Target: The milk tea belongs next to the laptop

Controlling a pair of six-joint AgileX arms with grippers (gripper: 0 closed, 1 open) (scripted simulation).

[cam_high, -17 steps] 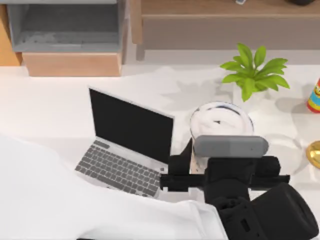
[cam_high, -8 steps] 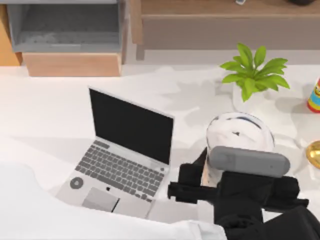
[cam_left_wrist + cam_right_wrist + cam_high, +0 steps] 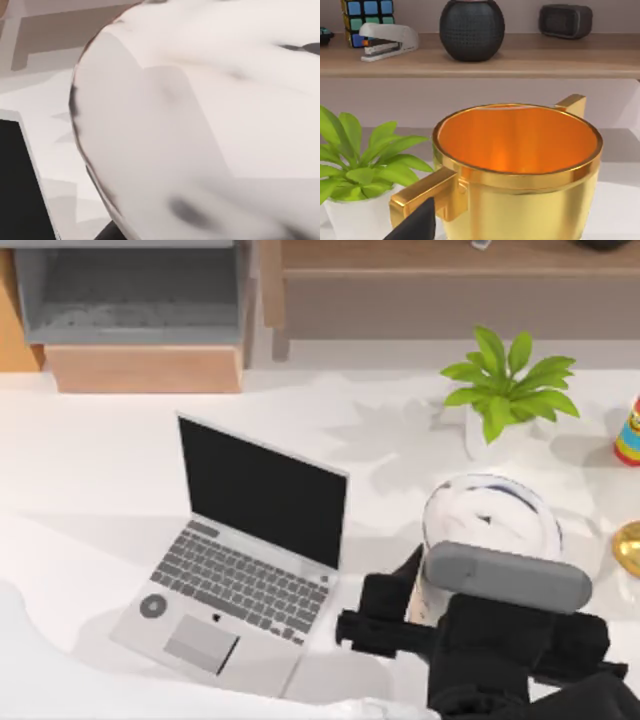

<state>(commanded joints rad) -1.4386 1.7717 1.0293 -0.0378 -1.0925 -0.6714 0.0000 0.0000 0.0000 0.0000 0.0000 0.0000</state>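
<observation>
Transport step, mid-carry. Left gripper (image 3: 430,595) is at the front of the table (image 3: 100,470), right of centre, and by my reading its jaws are clamped on the milk tea (image 3: 490,515): one dark finger lies against the cup's side and the lid sits just beyond the wrist. In the left wrist view the lid (image 3: 200,125) is very near.

Laptop (image 3: 250,540) stands open left of the cup, with bare tabletop between.

Next move, as judged: shift the cup left toward the laptop's right edge, lower it upright, then release.

Clearances: open room right of the keyboard. Screen edge is the thing to avoid. Plant (image 3: 505,380) is behind the cup and a gold cup (image 3: 630,545) is at the table's right edge.

Right arm is idle near the gold cup.
</observation>
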